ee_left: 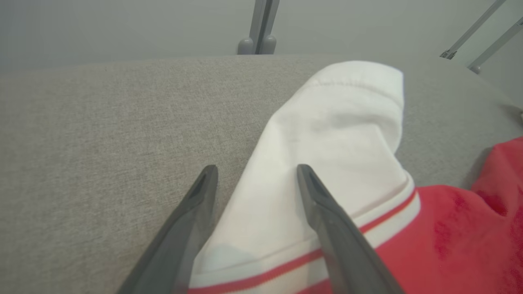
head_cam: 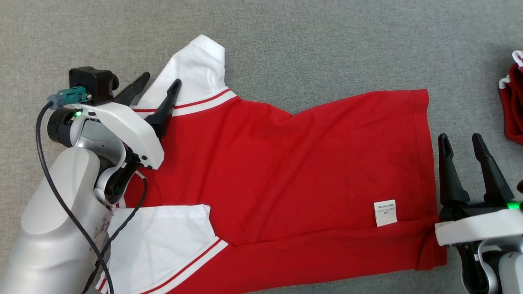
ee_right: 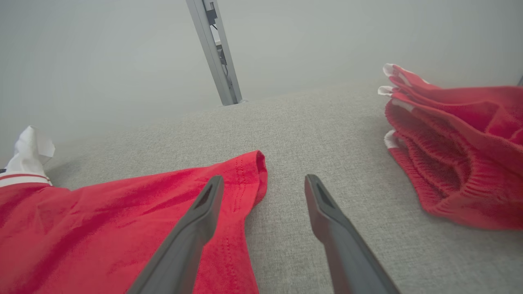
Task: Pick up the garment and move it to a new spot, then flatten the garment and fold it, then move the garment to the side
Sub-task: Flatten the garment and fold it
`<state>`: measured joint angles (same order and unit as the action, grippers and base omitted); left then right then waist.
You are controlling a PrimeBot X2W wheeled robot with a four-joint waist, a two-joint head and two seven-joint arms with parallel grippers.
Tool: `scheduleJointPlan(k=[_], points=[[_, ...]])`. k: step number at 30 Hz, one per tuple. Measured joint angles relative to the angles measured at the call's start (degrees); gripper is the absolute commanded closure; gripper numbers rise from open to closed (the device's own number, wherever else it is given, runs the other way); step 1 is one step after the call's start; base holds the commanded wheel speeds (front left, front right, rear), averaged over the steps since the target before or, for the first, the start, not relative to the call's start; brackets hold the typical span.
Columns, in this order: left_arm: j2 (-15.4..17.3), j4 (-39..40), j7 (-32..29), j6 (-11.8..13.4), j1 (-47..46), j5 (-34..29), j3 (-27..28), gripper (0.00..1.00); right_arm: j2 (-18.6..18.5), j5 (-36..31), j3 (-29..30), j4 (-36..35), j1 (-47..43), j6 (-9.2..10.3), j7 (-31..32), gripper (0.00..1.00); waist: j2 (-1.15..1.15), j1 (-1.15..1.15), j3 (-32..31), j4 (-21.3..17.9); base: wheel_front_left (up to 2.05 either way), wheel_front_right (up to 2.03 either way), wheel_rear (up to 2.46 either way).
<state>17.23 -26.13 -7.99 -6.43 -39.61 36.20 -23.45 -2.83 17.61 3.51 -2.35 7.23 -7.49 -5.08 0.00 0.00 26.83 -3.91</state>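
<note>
We see red white-sleeved cloth shirt (head_cam: pixel 286 163) flat on grey fabric table (head_cam: pixel 327 49), long axis from left jaws (sleeves) to right jaws (hem). Both jaws wide, empty. White sleeve (ee_left: pixel 335 122) between left jaws. Outside right jaws: crumpled red knit garment (ee_right: pixel 457 155).

Matt red cloth garment (head_cam: pixel 286 171) – coarse grey woven table cover (head_cam: pixel 327 45).

The white label (head_cam: pixel 385 212) carries print too small to read. The right edge crops a red ribbed garment (head_cam: pixel 514 110).
</note>
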Motion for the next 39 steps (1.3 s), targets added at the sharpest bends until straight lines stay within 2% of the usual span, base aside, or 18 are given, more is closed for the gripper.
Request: scheduleJointPlan(k=[1, 2, 3, 4, 5, 10, 17, 23, 30, 31, 32, 33, 34, 35, 39], points=[[0.0, -0.7, -0.2, -0.1, -0.2, 0.2, -0.4, 0.00, 0.0, -0.1, 0.1, 0.3, 0.5, 0.00, 0.0, 0.00, 0.00, 0.00, 0.0, 0.1, 0.00, 0.00, 0.00], [0.0, -1.4, -0.3, -0.1, -0.6, 0.2, -0.6, 0.09, 0.0, -0.1, 0.0, 0.4, 0.9, 0.00, 0.0, 0.00, 0.00, 0.00, 0.1, 0.1, 0.00, 0.00, 0.00], [0.0, -1.8, -0.3, -0.3, -0.9, 0.5, -0.8, 0.50, 0.0, -0.3, 0.0, 0.6, 1.2, 0.00, 0.0, 0.00, 0.00, 0.00, 0.1, 0.1, 0.00, 0.00, 0.00], [0.0, -2.1, -0.2, -0.4, -1.1, 0.7, -1.1, 0.83, 0.0, -0.4, -0.1, 0.7, 1.7, 0.00, 0.0, 0.00, 0.00, 0.00, 0.2, 0.1, 0.00, 0.00, 0.00], [0.0, -2.4, 0.0, -0.4, -1.3, 0.8, -1.4, 1.00, 0.0, -0.4, -0.2, 0.8, 2.1, 0.00, 0.1, 0.00, 0.00, 0.00, 0.2, 0.2, 0.00, 0.00, 0.00], [0.1, -3.7, 1.0, -0.6, -2.1, 1.4, -2.5, 1.00, -0.2, -1.0, 0.1, 1.8, 6.3, 0.00, 1.1, 0.00, 0.00, 0.00, 0.2, 0.3, 0.00, 0.00, 0.00], [0.0, -4.0, 3.9, -0.8, -3.6, 1.3, -4.0, 1.00, -3.7, -0.7, -0.6, 7.5, 13.5, 0.00, 4.1, 0.00, 0.00, 0.00, 0.3, 1.8, 0.00, 0.00, 0.00], [-0.2, -3.7, 5.8, -0.8, -4.3, 1.1, -5.2, 1.00, -6.3, 0.7, -2.4, 12.2, 14.8, 0.00, 7.6, 0.00, 0.00, 0.00, 0.8, 3.6, 0.00, 0.00, 0.00], [-0.2, -3.1, 7.0, -0.8, -4.4, 1.1, -6.1, 1.00, -7.8, 2.7, -3.7, 14.5, 15.6, 0.00, 11.5, 0.00, 0.00, 0.00, 1.1, 4.1, 0.00, 0.00, 0.00], [-0.2, -3.0, 7.1, -0.8, -4.4, 1.1, -6.2, 1.00, -8.0, 2.9, -3.8, 14.4, 15.8, 0.00, 11.5, 0.09, 0.00, 0.00, 1.1, 4.1, 0.00, 0.00, 0.00], [-0.1, -3.0, 7.2, -0.8, -4.4, 1.1, -6.2, 1.00, -8.1, 3.3, -3.8, 14.4, 16.0, 0.00, 11.7, 0.52, 0.00, 0.00, 1.1, 4.1, 0.00, 0.00, 0.00], [-0.2, -3.0, 7.5, -0.8, -4.4, 1.2, -6.3, 1.00, -8.3, 3.7, -3.9, 14.5, 16.0, 0.00, 12.2, 0.66, 0.00, 0.00, 1.1, 4.2, 0.00, 0.00, 0.00], [-0.2, -3.0, 7.6, -0.8, -4.4, 1.2, -6.3, 1.00, -8.4, 4.1, -3.9, 14.5, 16.1, 0.00, 12.2, 0.88, 0.00, 0.00, 1.1, 4.2, 0.00, 0.00, 0.00], [-0.2, -2.9, 8.1, -0.8, -4.3, 1.2, -6.3, 1.00, -8.4, 4.9, -3.8, 14.5, 16.2, 0.00, 12.6, 1.00, 0.00, 0.00, 1.1, 4.2, 0.00, 0.00, 0.00], [-0.2, -2.4, 10.2, -0.7, -4.4, 1.2, -5.9, 1.00, -9.3, 6.9, -3.9, 13.9, 17.3, 0.00, 13.0, 1.00, 0.00, 0.00, 1.2, 4.7, 0.00, 0.00, 0.00]])
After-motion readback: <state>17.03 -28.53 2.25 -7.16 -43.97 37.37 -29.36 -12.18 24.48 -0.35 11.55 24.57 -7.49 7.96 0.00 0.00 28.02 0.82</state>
